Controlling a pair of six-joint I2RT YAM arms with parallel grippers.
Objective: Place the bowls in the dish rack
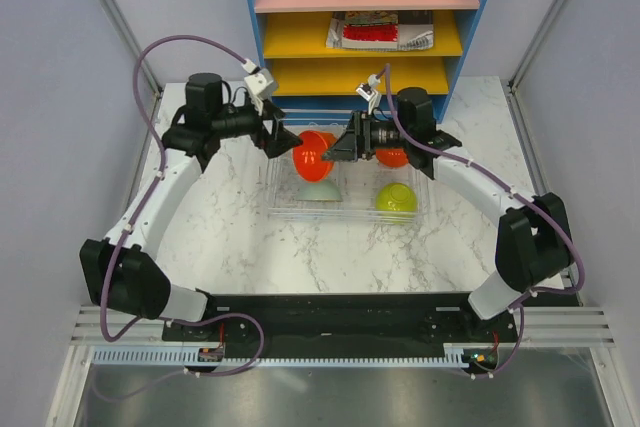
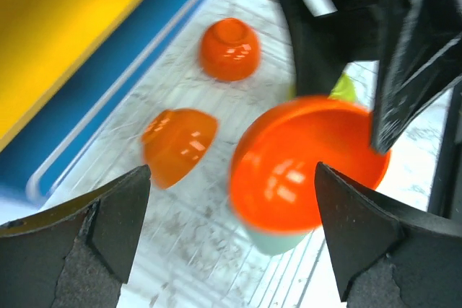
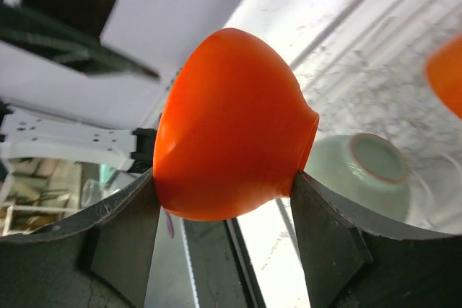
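Two arms met over the dish rack [image 1: 352, 209]. Left gripper [image 1: 286, 139]: jaws spread wide, grasping nothing, just beside the held orange bowl [image 1: 311, 155]. That bowl hung on edge above the rack's left half, over an upturned mint bowl [image 1: 320, 191]. Right gripper [image 3: 225, 200]: clenched on the held orange bowl, spanning its outside from the rim side to the foot. Further right, a lime green bowl [image 1: 396, 198] sat in the rack. The left wrist view showed a second orange bowl [image 2: 179, 146] and a third orange bowl [image 2: 229, 48] resting on the wires toward the far side.

Assessment: the bowls appeared light, rigid and glossy, hence slippery under hard fingers. A pinch across the curved wall could squirt loose. Recommended hold: over the rim, one finger inside and one outside, with moderate pressure.
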